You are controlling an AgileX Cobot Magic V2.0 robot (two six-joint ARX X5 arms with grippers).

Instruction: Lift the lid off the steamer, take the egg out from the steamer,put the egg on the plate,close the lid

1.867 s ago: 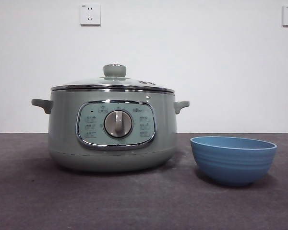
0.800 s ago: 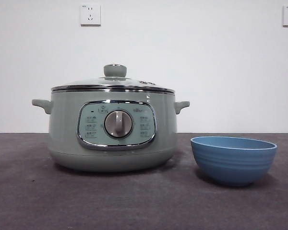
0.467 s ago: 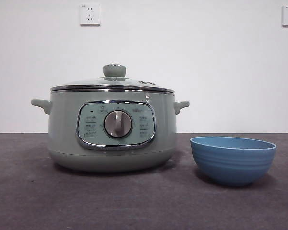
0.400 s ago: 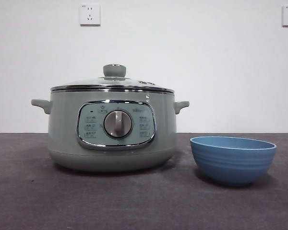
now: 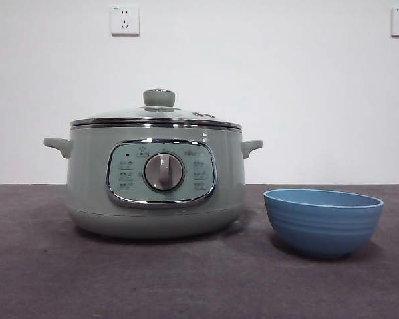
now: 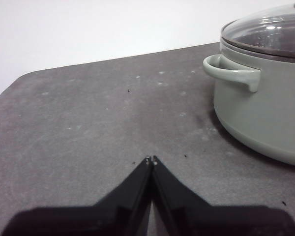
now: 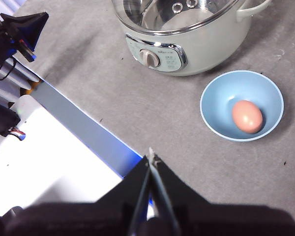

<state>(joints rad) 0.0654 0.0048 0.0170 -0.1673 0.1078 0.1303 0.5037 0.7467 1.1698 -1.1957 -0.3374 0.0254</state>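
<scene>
The domed glass lid [image 5: 156, 114] with its sage-green knob sits closed on the large pale-green steamer [image 5: 155, 179] on the grey worktop [image 5: 186, 279]. Just beside it, the round blue ridged plate [image 7: 241, 105] holds a brown egg [image 7: 247, 116]. The left pincer [image 6: 151, 160] and right pincer [image 7: 151, 156] hang clenched and empty above the worktop.

Egg [image 7: 247, 116] in plate [image 7: 212, 114], beside lidded steamer [image 5: 93, 179]

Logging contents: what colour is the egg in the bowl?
Light brown egg, lying in the blue bowl; right wrist view shows it best.
</scene>
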